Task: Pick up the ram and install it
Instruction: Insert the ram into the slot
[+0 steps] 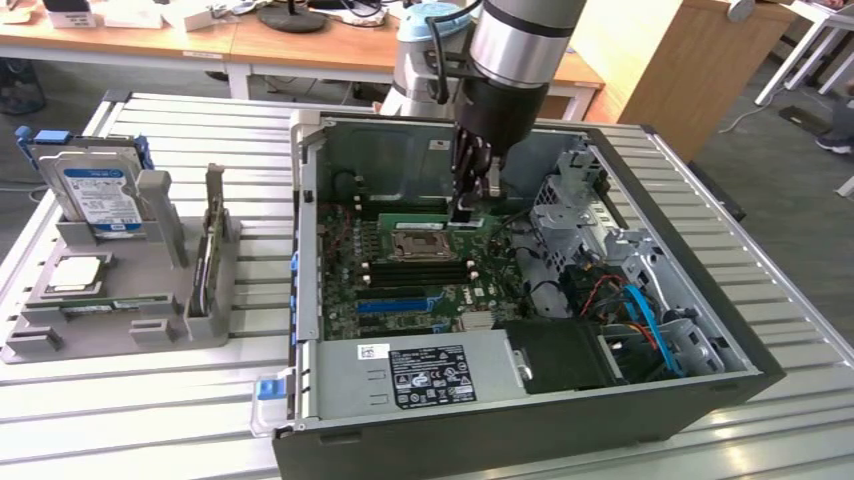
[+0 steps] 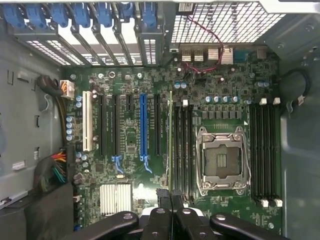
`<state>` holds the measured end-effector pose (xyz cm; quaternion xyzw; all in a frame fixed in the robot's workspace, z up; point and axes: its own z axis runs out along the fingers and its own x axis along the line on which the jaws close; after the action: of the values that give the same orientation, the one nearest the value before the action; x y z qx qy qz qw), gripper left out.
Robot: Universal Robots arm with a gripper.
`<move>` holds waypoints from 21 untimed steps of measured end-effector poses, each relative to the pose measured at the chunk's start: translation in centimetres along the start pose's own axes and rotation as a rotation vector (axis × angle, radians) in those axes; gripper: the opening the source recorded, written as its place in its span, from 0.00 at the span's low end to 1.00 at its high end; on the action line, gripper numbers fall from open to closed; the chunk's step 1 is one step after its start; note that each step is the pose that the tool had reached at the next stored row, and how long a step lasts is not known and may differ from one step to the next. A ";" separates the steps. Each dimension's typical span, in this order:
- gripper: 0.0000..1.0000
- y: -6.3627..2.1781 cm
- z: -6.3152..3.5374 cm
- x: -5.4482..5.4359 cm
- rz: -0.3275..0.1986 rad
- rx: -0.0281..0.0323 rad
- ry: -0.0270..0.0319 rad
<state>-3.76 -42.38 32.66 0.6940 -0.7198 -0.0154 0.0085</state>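
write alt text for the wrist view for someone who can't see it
The gripper is shut on the ram, seen edge-on as a thin strip alongside the black memory slots by the empty processor socket. A green motherboard inside an open computer case surrounds them.

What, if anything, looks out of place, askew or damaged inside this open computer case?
Nothing looks damaged or spilled. The ram, held in the shut gripper, runs parallel to the memory slots, not askew. One oddity: the processor socket beside them looks empty.
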 end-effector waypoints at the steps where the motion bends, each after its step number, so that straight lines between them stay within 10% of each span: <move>1: 0.11 -0.01 0.12 0.0 0.000 0.0001 0.0001; 21: 0.11 -0.09 2.70 0.0 -0.003 0.0004 0.0004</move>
<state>-3.76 -42.38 29.95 0.6951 -0.7187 -0.0151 0.0085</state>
